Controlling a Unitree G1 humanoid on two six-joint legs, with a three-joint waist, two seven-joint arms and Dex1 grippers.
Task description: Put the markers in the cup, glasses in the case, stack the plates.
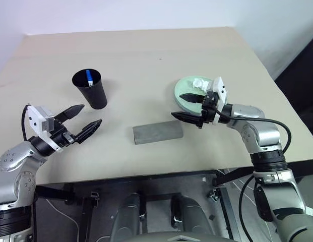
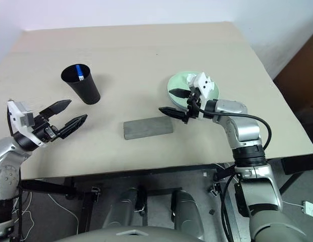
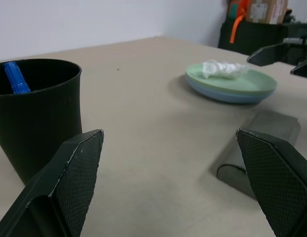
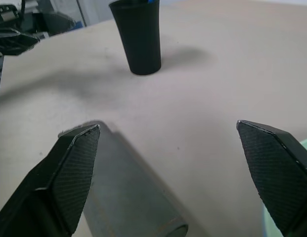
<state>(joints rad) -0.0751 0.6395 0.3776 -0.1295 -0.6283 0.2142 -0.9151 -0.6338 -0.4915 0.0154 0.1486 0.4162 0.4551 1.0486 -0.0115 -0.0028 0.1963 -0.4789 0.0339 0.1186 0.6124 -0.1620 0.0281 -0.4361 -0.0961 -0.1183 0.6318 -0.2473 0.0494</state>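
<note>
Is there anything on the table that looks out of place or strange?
Yes: a crumpled white paper wad lies on the mint green plate, which is stacked on the light blue plate. It looks like rubbish. The black cup stands upright and the grey case lies closed.

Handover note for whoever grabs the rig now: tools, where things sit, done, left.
Left tool: open, empty, in front of the cup.
Right tool: open, empty, between the case and the plates.
Cup upright; a blue-capped marker is inside, a second one can't be made out.
Case lies shut mid-table; glasses presumably inside.
Plates stacked, green on blue, with a white paper wad on top.
Done: plates stacked, case closed, at least one marker in.
Left: confirm the second marker and the glasses.
</note>
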